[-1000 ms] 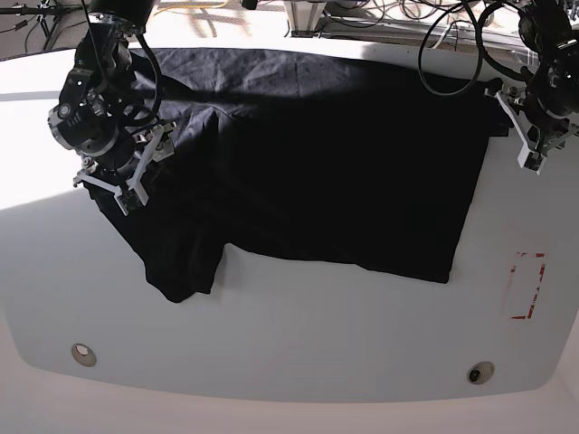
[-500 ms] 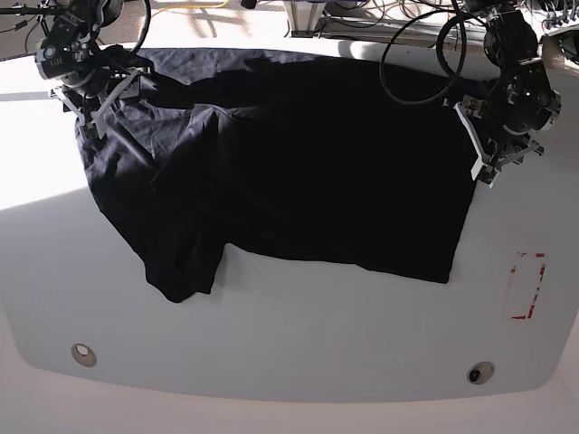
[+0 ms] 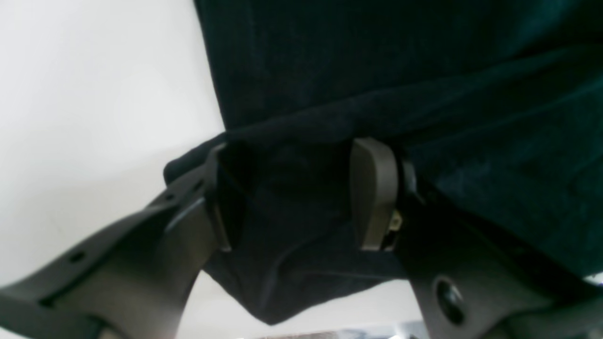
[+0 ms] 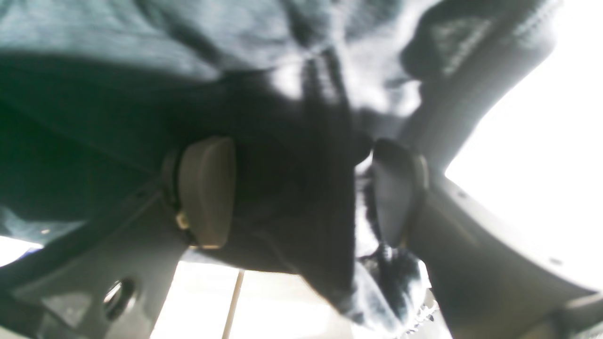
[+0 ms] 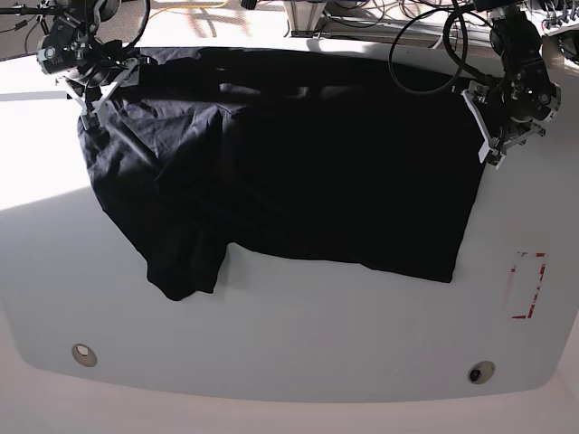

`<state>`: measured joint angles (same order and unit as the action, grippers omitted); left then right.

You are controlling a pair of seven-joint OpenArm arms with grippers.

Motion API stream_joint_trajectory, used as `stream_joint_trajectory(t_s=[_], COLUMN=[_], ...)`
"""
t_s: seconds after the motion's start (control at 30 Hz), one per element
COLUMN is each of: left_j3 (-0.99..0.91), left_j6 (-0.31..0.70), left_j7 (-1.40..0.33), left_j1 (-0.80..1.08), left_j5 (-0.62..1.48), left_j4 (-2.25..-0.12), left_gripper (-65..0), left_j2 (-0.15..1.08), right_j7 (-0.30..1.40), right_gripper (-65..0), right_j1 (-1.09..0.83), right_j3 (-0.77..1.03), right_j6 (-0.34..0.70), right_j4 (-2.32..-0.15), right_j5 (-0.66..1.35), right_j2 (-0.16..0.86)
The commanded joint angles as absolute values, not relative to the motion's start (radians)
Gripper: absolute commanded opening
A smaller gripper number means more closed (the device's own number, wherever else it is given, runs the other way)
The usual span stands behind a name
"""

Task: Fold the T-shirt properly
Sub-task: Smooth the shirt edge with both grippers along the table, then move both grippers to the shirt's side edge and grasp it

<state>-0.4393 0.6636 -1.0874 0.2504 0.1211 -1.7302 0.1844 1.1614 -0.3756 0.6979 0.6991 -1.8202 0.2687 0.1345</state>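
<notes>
Shirt (image 5: 308, 154), one, black, lies spread on the white worktop (image 5: 298, 344), long axis nine to three. Two hands: left hand (image 5: 489, 136) and right hand (image 5: 90, 95) each straddle cloth, half open.

White table (image 5: 298, 334), sunlit left; red-marked rectangle (image 5: 527, 286) right

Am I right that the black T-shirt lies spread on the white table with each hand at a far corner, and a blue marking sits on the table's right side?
Nearly: the marking is red, not blue, as the base view shows. The T-shirt does lie spread on the table, with the left hand and right hand at its far corners.
</notes>
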Motion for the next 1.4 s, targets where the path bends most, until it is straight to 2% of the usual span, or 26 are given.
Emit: stream_joint_trajectory(t_s=[0.0, 0.37, 0.73, 0.9, 1.0, 1.2, 1.37], left_j3=[-0.458, -0.527, -0.533, -0.533, -0.533, -0.533, -0.533], left_j6=[0.661, 0.698, 0.698, 0.698, 0.698, 0.698, 0.698], left_j7=[-1.075, -1.076, -1.182, -1.191, -1.191, -1.191, -1.191], left_j1=[0.286, 0.355, 0.352, 0.314, 0.274, 0.162, 0.079], left_j5=[0.09, 0.093, 0.093, 0.093, 0.093, 0.088, 0.088], left_j4=[-1.71, -1.751, -1.908, -1.954, -1.971, -1.972, -1.972], left_gripper=[-33.9, -33.9, -33.9, -33.9, -33.9, -33.9, -33.9], left_j2=[0.213, 0.222, 0.22, 0.222, 0.223, 0.222, 0.222], right_j7=[1.132, 1.099, 1.187, 1.19, 1.19, 1.184, 1.087], right_gripper=[-22.8, -22.8, -22.7, -22.0, -21.9, -21.9, -21.9], right_j1=[-0.377, -0.371, -0.312, -0.228, -0.133, 0.082, 0.228], right_j3=[0.674, 0.61, 0.61, 0.61, 0.61, 0.608, 0.602], right_j6=[0.698, 0.698, 0.698, 0.698, 0.698, 0.698, 0.698], right_j4=[-1.782, -1.779, -1.98, -1.998, -1.949, -1.709, -1.466], right_j5=[0.268, 0.268, 0.275, 0.268, 0.268, 0.265, 0.265], right_j2=[0.165, 0.188, 0.191, 0.191, 0.191, 0.243, 0.295])
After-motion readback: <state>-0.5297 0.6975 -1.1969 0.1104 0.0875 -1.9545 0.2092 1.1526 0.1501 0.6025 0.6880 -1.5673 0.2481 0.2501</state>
